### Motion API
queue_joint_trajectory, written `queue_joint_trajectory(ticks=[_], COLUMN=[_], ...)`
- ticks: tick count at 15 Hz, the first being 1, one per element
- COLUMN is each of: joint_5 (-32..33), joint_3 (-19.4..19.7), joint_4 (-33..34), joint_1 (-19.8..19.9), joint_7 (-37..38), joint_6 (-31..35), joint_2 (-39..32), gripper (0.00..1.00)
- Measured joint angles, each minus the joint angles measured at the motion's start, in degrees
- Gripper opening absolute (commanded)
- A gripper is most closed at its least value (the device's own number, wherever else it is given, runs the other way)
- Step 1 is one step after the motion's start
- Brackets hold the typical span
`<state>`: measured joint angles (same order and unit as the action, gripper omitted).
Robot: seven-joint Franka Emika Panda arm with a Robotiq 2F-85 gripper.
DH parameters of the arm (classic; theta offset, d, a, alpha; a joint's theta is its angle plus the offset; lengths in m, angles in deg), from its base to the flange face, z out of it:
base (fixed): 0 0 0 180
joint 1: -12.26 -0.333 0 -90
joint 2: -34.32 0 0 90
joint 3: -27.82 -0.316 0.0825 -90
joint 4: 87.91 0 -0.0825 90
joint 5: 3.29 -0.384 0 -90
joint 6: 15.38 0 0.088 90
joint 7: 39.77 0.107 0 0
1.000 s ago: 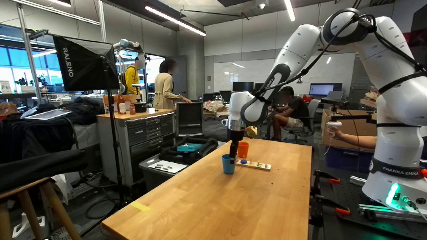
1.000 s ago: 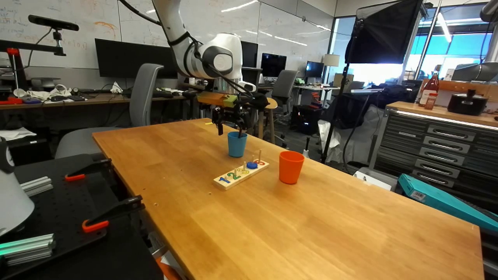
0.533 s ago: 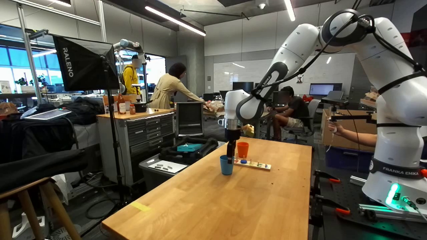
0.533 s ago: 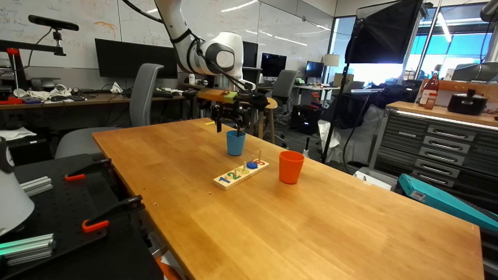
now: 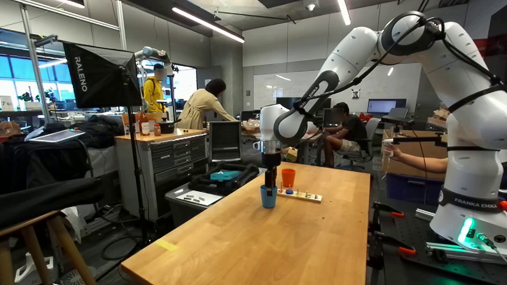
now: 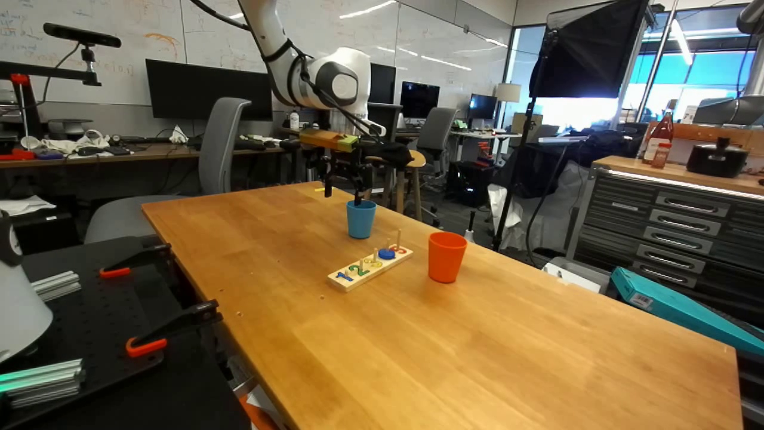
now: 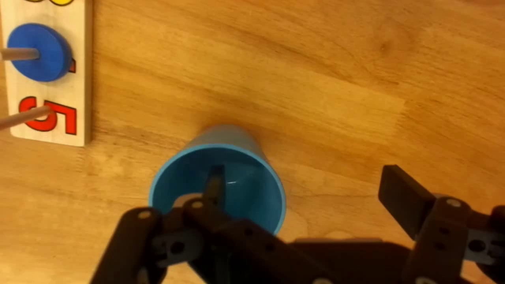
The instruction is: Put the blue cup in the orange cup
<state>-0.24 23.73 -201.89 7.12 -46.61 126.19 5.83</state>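
Observation:
The blue cup (image 5: 268, 199) stands upright on the table in both exterior views (image 6: 360, 222). The orange cup (image 5: 288, 178) stands upright near the far table edge in an exterior view and apart from the blue cup in an exterior view (image 6: 446, 258); it is out of the wrist view. My gripper (image 6: 343, 197) is open with its jaws wide apart. In the wrist view, the gripper (image 7: 303, 173) has its left finger (image 7: 215, 185) over or inside the blue cup's mouth (image 7: 278, 185). Its right finger (image 7: 404, 197) is outside the cup, over bare table.
A wooden number board with upright pegs and a blue ring lies between the cups in both exterior views (image 5: 300, 195) (image 6: 343, 282), and beside the blue cup in the wrist view (image 7: 85, 98). A long table edge runs close to both cups. Clamps (image 6: 146, 346) sit near the robot's base.
My open gripper has moved left in both exterior views, its finger staying at the blue cup's mouth. The blue cup has shifted slightly left. The orange cup and board have not moved.

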Motion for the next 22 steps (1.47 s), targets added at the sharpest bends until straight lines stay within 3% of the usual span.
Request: queue_joint_trajectory(ticks=[2,3,4,13,16,22], joint_5=[0.0,0.0,0.0,0.2,0.2,0.4], joint_3=[-0.1,-0.1,0.0,0.0,0.1,1.0], joint_4=[1.4,2.1,2.7,6.4,7.0,9.7], joint_1=[-0.1,-0.1,-0.1,-0.1,0.0,0.2], joint_7=[0.5,0.6,0.6,0.6,0.6,0.6], joint_6=[-0.2,-0.2,-0.2,0.2,0.2,0.1], joint_2=[-1.0,-1.6,-2.3,-7.1,-7.1,-6.9], gripper=[1.0,0.75,0.74,0.04,0.0,0.02])
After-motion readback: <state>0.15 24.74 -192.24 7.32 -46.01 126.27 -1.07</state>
